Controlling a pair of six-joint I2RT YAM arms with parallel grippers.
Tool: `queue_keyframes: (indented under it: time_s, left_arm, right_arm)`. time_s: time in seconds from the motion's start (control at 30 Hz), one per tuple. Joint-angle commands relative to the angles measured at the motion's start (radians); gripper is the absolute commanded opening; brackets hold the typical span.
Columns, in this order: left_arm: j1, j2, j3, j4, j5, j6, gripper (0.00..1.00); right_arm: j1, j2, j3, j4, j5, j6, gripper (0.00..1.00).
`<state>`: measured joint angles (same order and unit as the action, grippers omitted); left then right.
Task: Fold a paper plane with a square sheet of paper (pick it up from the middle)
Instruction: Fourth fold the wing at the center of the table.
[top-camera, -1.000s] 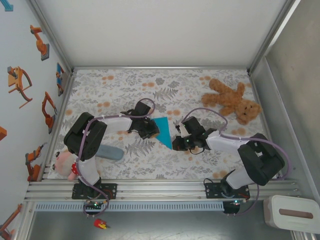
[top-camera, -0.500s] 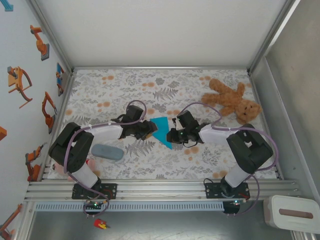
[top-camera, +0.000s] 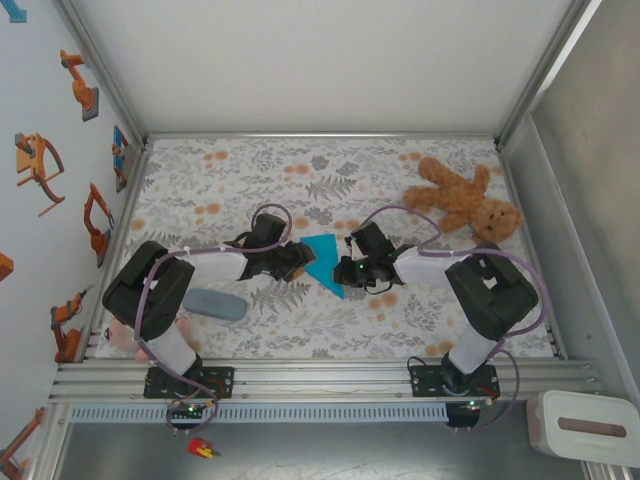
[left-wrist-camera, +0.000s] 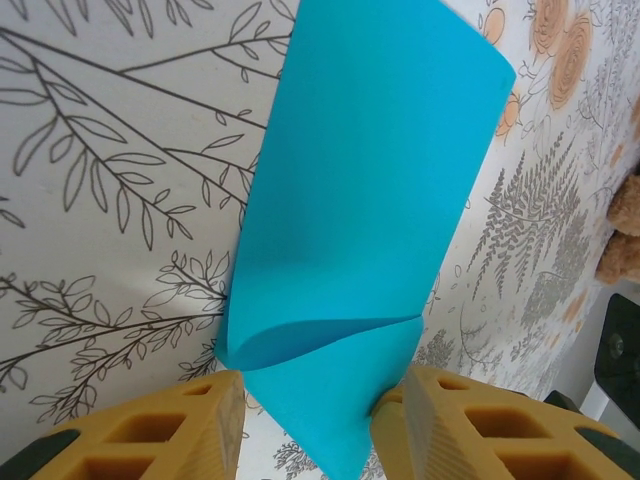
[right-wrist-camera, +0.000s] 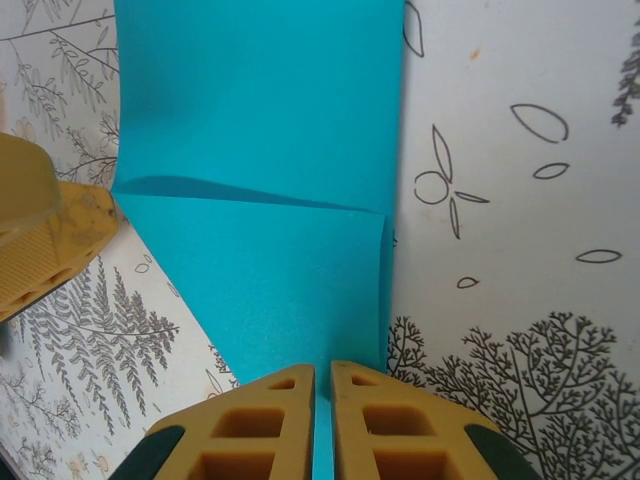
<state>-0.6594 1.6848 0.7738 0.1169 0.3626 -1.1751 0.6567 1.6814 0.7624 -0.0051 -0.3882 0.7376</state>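
The turquoise square sheet of paper (top-camera: 322, 258) lies at the table's middle, folded over on itself with a loose, curling flap (left-wrist-camera: 330, 335) and a pointed near end. My left gripper (left-wrist-camera: 310, 425) stands open at its left side, the paper's point between the yellow fingers (left-wrist-camera: 425, 405), one of which touches its edge. From the right, my right gripper (right-wrist-camera: 322, 405) is shut on the paper's near edge, the pads almost together with the sheet between them. In the top view the left gripper (top-camera: 298, 262) and right gripper (top-camera: 342, 270) face each other across the paper.
A brown teddy bear (top-camera: 465, 203) lies at the back right. A grey-blue oblong case (top-camera: 214, 304) rests near the left arm, with a pink soft toy (top-camera: 122, 336) at the front left edge. Metal frame rails border the floral tablecloth (top-camera: 260, 175).
The left gripper's jaws have opened off the paper. The right arm has stretched lower, and the right gripper has shifted slightly left and back, the paper still in it.
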Motion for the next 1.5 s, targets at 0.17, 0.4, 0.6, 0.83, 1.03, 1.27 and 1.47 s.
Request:
queue_keyframes:
  time_s: [0.17,0.4,0.6,0.83,1.03,1.27,1.47]
  left_arm:
    - [0.002,0.001,0.0,-0.028,-0.023,-0.015,0.47]
    - [0.002,0.038,0.013,0.029,0.029,-0.012,0.45]
    - [0.006,0.044,0.014,0.124,0.096,0.005,0.4]
    - [0.029,0.039,0.017,0.094,0.158,0.095,0.38]
    - [0.05,0.086,0.049,0.076,0.257,0.186,0.38]
    - [0.061,0.099,0.084,-0.001,0.293,0.258,0.37]
    - [0.076,0.129,0.095,-0.02,0.316,0.288,0.3]
  right_arm:
    - [-0.009,0.029,0.017,-0.013,0.025,0.016,0.12]
    - [-0.01,0.034,0.016,-0.012,0.021,0.015,0.11]
    - [-0.014,0.035,0.02,-0.012,0.019,0.014,0.11]
    - [-0.018,0.039,0.021,-0.012,0.014,0.01,0.1]
    - [-0.02,0.048,0.025,-0.009,0.006,0.008,0.1]
    - [-0.022,0.053,0.018,-0.008,0.005,0.006,0.09]
    - [-0.022,0.053,0.018,-0.013,0.005,-0.001,0.09]
